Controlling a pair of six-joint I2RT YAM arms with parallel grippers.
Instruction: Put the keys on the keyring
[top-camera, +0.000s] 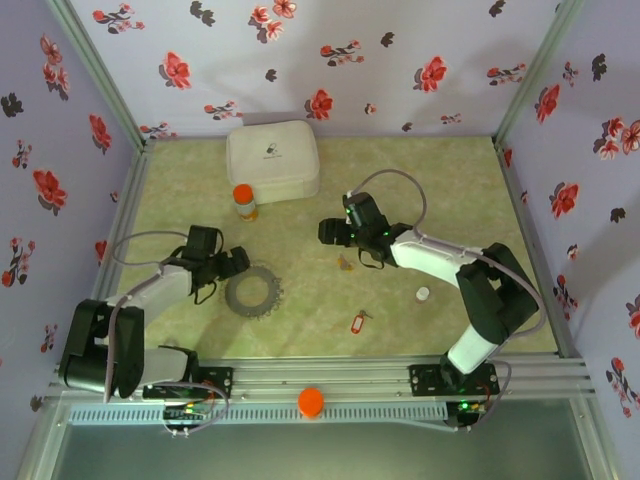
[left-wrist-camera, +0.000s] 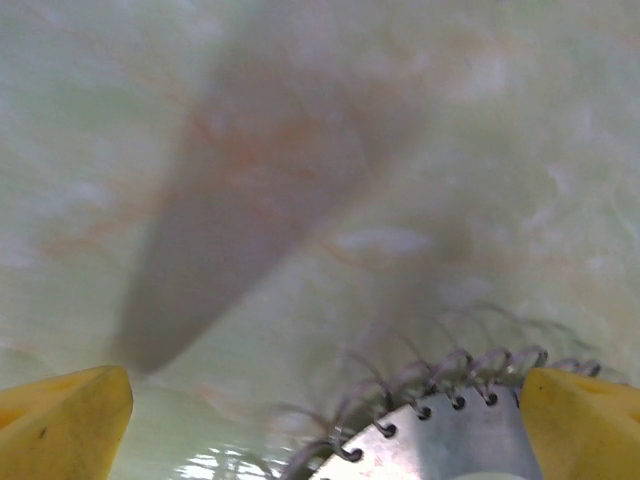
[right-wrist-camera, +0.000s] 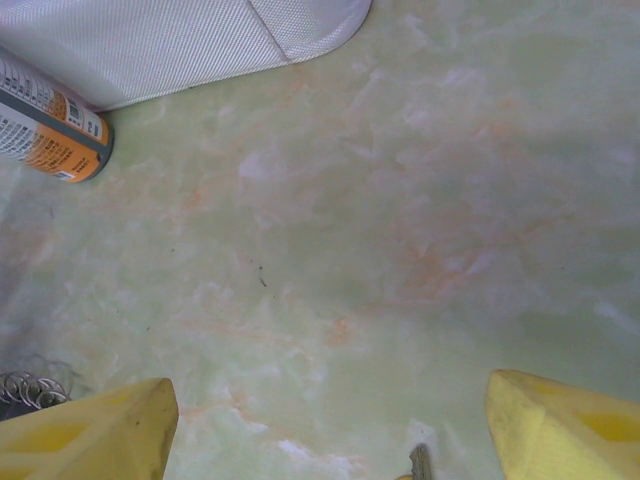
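From above, the keyring (top-camera: 253, 293) lay flat on the table (top-camera: 450, 200), a dark grey loop with a toothed edge, far wider than either key. The left gripper (top-camera: 234, 263) sat at the keyring's back-left rim. The brassy key (top-camera: 345, 263) lay to the right of the keyring. The red-tagged key (top-camera: 358, 321) lay farther right and closer to the arm bases, well apart from the keyring. The right gripper (top-camera: 328, 232) stood right of the keyring and farther back, near the brassy key. A white cap (top-camera: 423, 294) lay well to the keyring's right. An orange-capped bottle (top-camera: 244, 201) stood behind the keyring, with a white case (top-camera: 273, 160) beyond it. In the left wrist view, the keyring (left-wrist-camera: 450, 435) was a pale metal plate, its rim pierced with holes that carried small wire rings, some of them blurred. The left gripper (left-wrist-camera: 322, 400) was spread wide and gripped nothing, and one of its yellow fingers (left-wrist-camera: 585, 420) sat just beside the keyring. In the right wrist view, a few of the keyring's wire rings (right-wrist-camera: 25, 388) showed just above one yellow finger. The right gripper (right-wrist-camera: 330, 410) was also spread wide and gripped nothing. A key tip (right-wrist-camera: 420, 462) lay on the table between its fingers (right-wrist-camera: 565, 425), the head hidden. The bottle (right-wrist-camera: 50, 125) and the case (right-wrist-camera: 180, 40) lay well beyond the keyring.
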